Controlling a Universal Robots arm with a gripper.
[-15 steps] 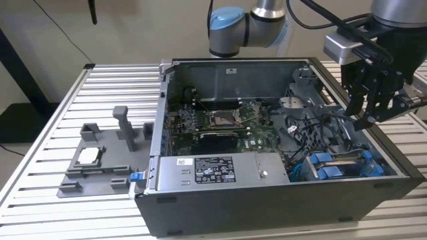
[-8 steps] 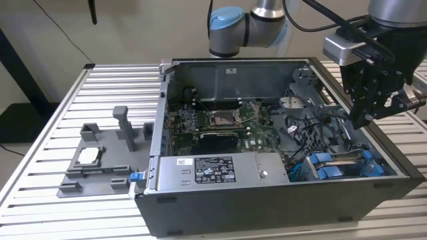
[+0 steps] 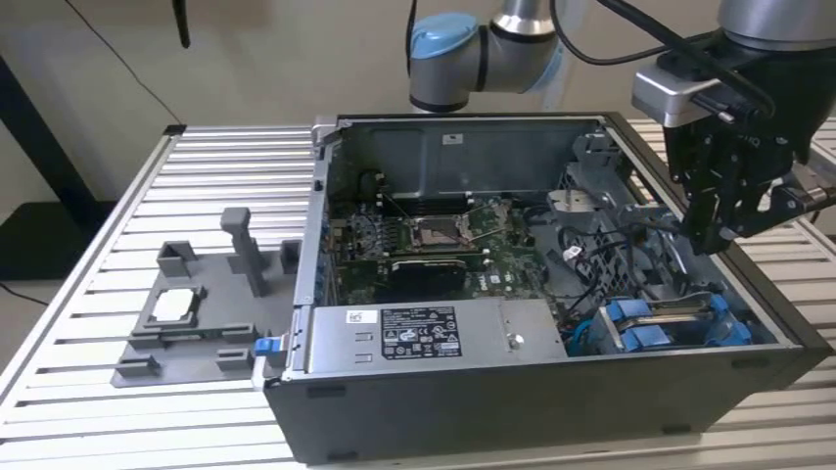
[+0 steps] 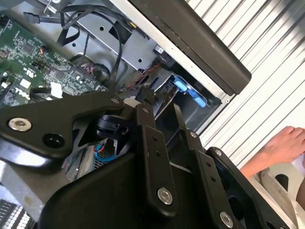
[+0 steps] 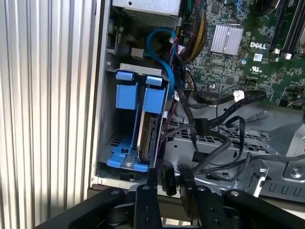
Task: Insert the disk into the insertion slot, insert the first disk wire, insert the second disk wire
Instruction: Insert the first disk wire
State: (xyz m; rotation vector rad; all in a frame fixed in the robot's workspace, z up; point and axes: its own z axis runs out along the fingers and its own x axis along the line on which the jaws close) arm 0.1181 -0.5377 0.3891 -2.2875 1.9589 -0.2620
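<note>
Disk (image 5: 151, 136) stands edge-up in the slot (image 5: 114, 138), near right in the case (image 3: 523, 411). End effector (image 5: 167, 177) seems to pinch a black plug (image 5: 166, 172): stiff body, floppy wire, so hold its flat sides.

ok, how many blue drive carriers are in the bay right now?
2. Both sit side by side in the drive bay: one blue carrier by the outer case wall, the other nearer the motherboard, beside the disk. Cables may hide more.
</note>
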